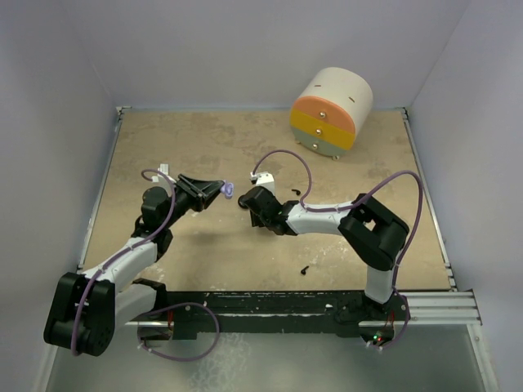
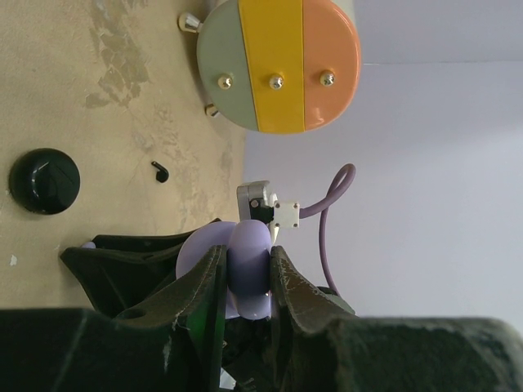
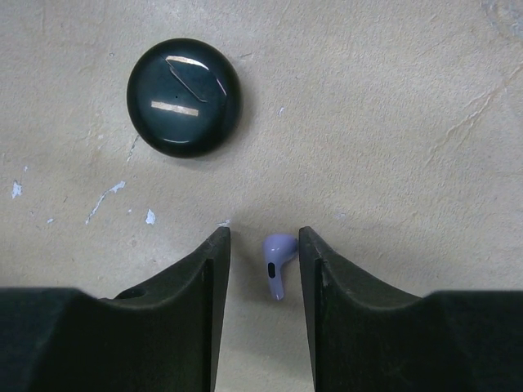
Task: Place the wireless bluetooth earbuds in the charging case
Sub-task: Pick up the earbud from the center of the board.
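My left gripper (image 1: 214, 190) is shut on a pale lilac charging case (image 2: 248, 269) and holds it above the table; the case also shows in the top view (image 1: 226, 189). My right gripper (image 3: 263, 237) is open and low over the table, its fingers on either side of the lilac earbud (image 3: 276, 263), which lies on the surface. The right gripper sits just right of the case in the top view (image 1: 248, 199). A tiny black earbud (image 2: 160, 170) lies on the table beyond it and also shows in the top view (image 1: 295, 193).
A round black puck (image 3: 183, 97) lies just ahead of the right gripper. A round drawer unit with orange, yellow and grey fronts (image 1: 331, 112) stands at the back right. Another small black bit (image 1: 304, 269) lies near the front edge.
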`<state>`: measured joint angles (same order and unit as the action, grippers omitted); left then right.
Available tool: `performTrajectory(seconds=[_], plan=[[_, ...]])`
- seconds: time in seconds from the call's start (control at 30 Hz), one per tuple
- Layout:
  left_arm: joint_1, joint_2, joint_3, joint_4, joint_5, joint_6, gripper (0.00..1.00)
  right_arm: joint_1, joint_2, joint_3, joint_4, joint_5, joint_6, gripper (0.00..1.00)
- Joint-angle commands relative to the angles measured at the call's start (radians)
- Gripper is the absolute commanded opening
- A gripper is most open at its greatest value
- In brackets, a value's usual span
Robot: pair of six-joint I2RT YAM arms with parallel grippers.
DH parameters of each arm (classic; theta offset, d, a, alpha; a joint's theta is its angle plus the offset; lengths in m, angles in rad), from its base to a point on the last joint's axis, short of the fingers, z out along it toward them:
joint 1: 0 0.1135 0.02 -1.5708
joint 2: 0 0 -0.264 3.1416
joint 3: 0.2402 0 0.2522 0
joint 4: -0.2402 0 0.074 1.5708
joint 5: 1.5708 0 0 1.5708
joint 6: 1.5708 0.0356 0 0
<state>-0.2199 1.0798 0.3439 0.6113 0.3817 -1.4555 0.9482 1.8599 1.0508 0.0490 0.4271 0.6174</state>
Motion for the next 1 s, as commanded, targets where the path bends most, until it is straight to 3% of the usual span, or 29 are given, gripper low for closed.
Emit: performTrajectory(seconds=[0.0, 0.43, 0.57, 0.7, 0.8, 0.9, 0.97], plan=[[0.011, -0.014, -0.008, 0.059, 0.013, 0.003, 0.00, 0.004, 0.035, -0.029, -0.064, -0.052, 0.018, 0.40], [0.014, -0.007, 0.003, 0.053, 0.015, 0.007, 0.00, 0.004, 0.050, -0.042, -0.091, -0.031, 0.026, 0.34], [0.014, -0.006, 0.004, 0.053, 0.016, 0.009, 0.00, 0.004, 0.050, -0.044, -0.091, -0.030, 0.025, 0.25], [0.016, -0.006, 0.002, 0.052, 0.014, 0.009, 0.00, 0.004, 0.050, -0.043, -0.092, -0.030, 0.024, 0.23], [0.016, -0.008, 0.000, 0.049, 0.014, 0.009, 0.00, 0.004, 0.049, -0.039, -0.095, -0.026, 0.021, 0.16], [0.016, -0.012, -0.002, 0.044, 0.015, 0.011, 0.00, 0.004, 0.031, -0.028, -0.101, -0.010, 0.015, 0.02], [0.016, -0.014, -0.001, 0.043, 0.017, 0.011, 0.00, 0.003, 0.004, -0.020, -0.096, 0.003, 0.003, 0.00]])
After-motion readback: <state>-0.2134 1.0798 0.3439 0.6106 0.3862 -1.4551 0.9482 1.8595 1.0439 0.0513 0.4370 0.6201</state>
